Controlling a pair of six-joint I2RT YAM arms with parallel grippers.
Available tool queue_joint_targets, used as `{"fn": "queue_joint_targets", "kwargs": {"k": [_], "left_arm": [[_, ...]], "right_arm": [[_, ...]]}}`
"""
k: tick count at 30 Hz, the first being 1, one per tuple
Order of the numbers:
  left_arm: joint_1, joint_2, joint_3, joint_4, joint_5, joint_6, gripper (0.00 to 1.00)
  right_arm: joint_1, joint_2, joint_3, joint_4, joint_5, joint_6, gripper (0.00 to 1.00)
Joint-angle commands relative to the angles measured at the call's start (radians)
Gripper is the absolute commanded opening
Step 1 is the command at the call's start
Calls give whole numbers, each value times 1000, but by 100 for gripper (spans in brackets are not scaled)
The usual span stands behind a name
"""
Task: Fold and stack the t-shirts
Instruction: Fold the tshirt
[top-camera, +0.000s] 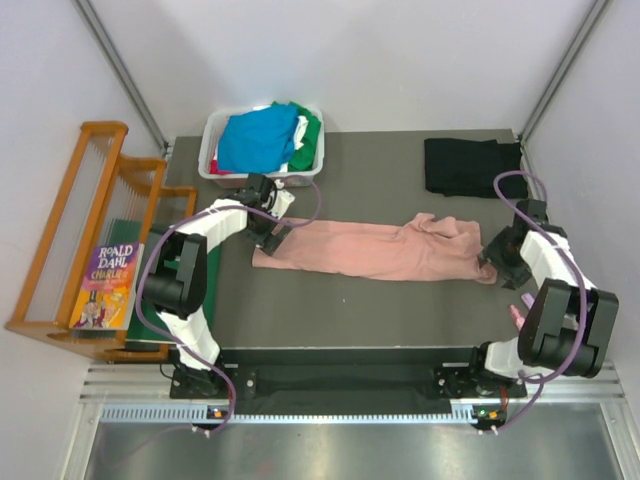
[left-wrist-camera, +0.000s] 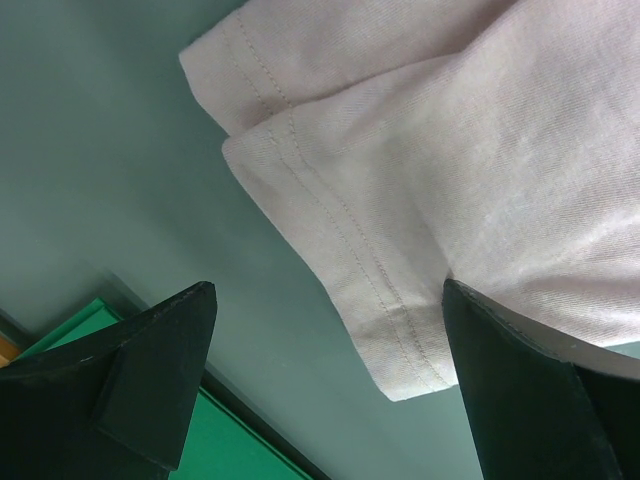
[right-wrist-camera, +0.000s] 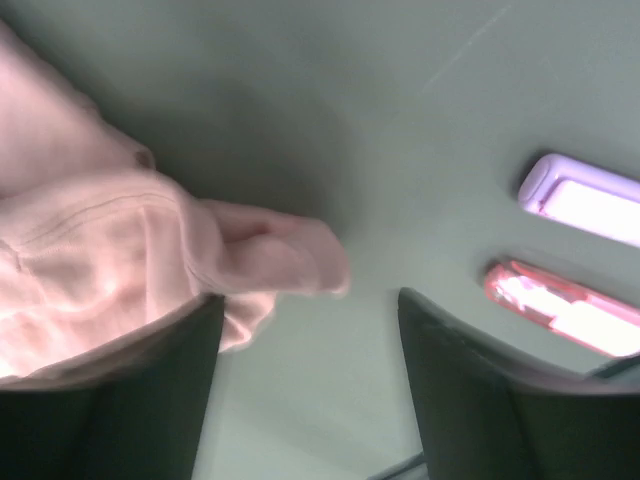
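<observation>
- Working the pink t-shirt (top-camera: 370, 250): laid out long on the tabletop (top-camera: 380, 310), spanning from left fingers (left-wrist-camera: 140, 390) to right fingers (right-wrist-camera: 480, 400).
- Left fingers: spread wide, straddling the stitched hem corner, gripping nothing.
- Right fingers: parted, bunched end of cloth draped against one finger, bare tabletop in the gap; reads as let go.
- Expect light, limp knit, likely not slippery: sags, wrinkles, won't hold shape. Pinch at the doubled hem corners, both layers, and lift both ends together.
- Beyond right fingers: folded black t-shirt (top-camera: 470, 166). Just beyond left fingers: basket (top-camera: 212, 160) holding blue and green t-shirts (top-camera: 255, 138).
</observation>
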Motion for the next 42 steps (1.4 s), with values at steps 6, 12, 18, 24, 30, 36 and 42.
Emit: {"fn": "queue_joint_targets", "kwargs": {"k": [6, 12, 18, 24, 30, 36, 42], "left_arm": [[0, -13, 58, -9, 3, -35, 99], [3, 52, 57, -15, -15, -71, 99], [8, -2, -73, 24, -38, -55, 99], [17, -56, -121, 19, -32, -54, 99], [18, -102, -137, -7, -21, -57, 99], [17, -148, -138, -42, -24, -46, 99], [17, -223, -164, -87, -1, -38, 99]], "right_arm": [[159, -249, 217, -98, 195, 19, 83], [291, -114, 289, -77, 43, 47, 86], [411, 134, 275, 38, -147, 57, 87], [454, 297, 309, 105, -167, 73, 86], [429, 421, 369, 107, -75, 44, 86], [377, 547, 475, 118, -83, 42, 86], [388, 711, 673, 7, -164, -2, 86]]}}
